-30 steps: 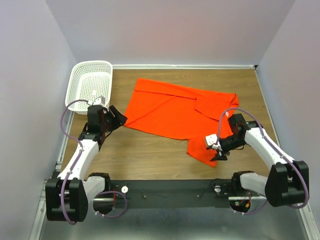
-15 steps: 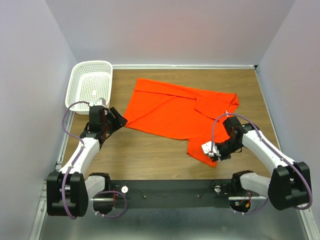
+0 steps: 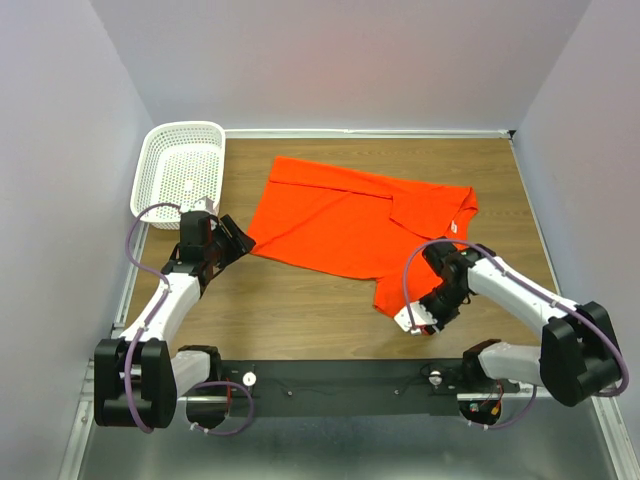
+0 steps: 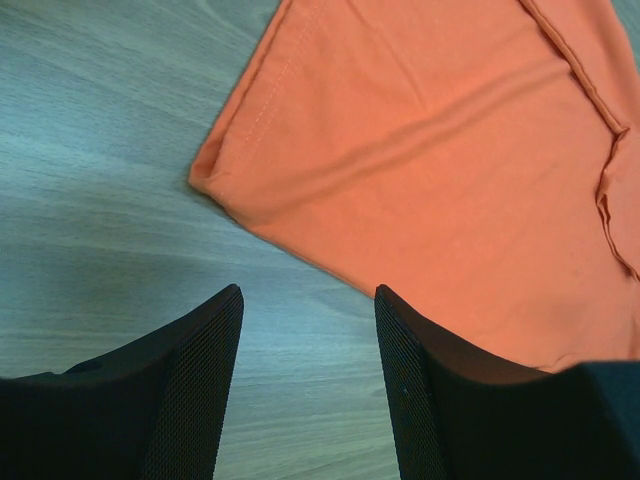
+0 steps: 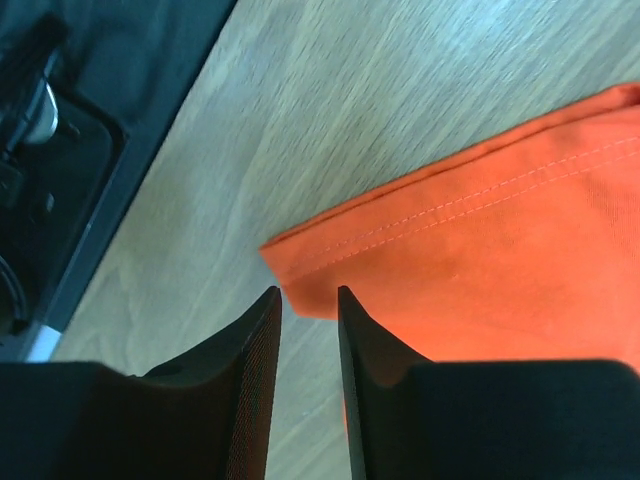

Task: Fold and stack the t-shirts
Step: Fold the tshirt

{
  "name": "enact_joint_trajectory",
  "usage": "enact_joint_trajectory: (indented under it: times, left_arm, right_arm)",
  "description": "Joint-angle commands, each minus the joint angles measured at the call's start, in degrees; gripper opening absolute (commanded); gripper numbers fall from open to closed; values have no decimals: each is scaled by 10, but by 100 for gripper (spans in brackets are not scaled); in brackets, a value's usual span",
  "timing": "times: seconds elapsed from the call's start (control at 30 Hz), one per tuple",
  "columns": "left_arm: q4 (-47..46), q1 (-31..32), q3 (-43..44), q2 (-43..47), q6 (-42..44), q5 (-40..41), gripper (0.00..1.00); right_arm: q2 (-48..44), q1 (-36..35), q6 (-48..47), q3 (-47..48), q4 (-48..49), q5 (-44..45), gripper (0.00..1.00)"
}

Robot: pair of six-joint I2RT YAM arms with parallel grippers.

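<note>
One bright orange-red t-shirt [image 3: 350, 220] lies spread and partly folded on the wooden table, with a small white tag [image 3: 453, 226] near its right end. My left gripper [image 3: 235, 240] is open and empty just left of the shirt's left corner, which shows in the left wrist view [image 4: 430, 150] ahead of the gripper [image 4: 308, 292]. My right gripper [image 3: 418, 322] is at the shirt's near bottom corner. In the right wrist view the gripper [image 5: 310, 292] has its jaws narrowly apart, with the hemmed corner [image 5: 500, 270] right at the tips and not pinched.
A white perforated basket [image 3: 185, 127] stands at the back left, beside the left arm. The black base rail [image 3: 340, 385] runs along the near edge, close behind the right gripper. Walls close in the table on three sides.
My right gripper has moved down and to the left along the shirt's near edge to its bottom corner. The left arm has shifted only slightly.
</note>
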State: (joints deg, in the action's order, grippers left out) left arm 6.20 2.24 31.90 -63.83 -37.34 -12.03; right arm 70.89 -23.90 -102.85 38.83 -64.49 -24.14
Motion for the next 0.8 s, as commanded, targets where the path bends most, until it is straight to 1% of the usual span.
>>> enact_joint_trajectory:
  times: [0.0, 0.23, 0.5, 0.53, 0.63, 0.67, 0.73, 0.77]
  left_arm:
    - [-9, -2, 1, -3, 7, -8, 63]
    - [-12, -2, 0, -5, 7, -11, 63]
    - [-13, -2, 0, -7, 7, -16, 63]
    - [-13, -2, -1, -5, 6, -16, 63]
    - [-12, -2, -4, -6, -1, -15, 63]
    - [-12, -2, -5, -8, -4, -17, 63]
    - [-3, -1, -6, -17, -16, -11, 63]
    - [1, -1, -6, -23, -17, -15, 62]
  right_arm:
    - [4, -13, -36, -9, 11, 55, 38]
    - [11, -38, -44, -21, 16, 60, 39]
    - [35, -91, -41, -45, 47, 70, 38]
    - [37, -93, -40, -48, 52, 74, 37]
    - [39, -97, -33, -56, 66, 72, 29]
    - [35, -97, -30, -57, 67, 70, 26]
    - [22, -97, -18, -53, 66, 60, 22]
    - [15, -97, -12, -51, 66, 46, 17]
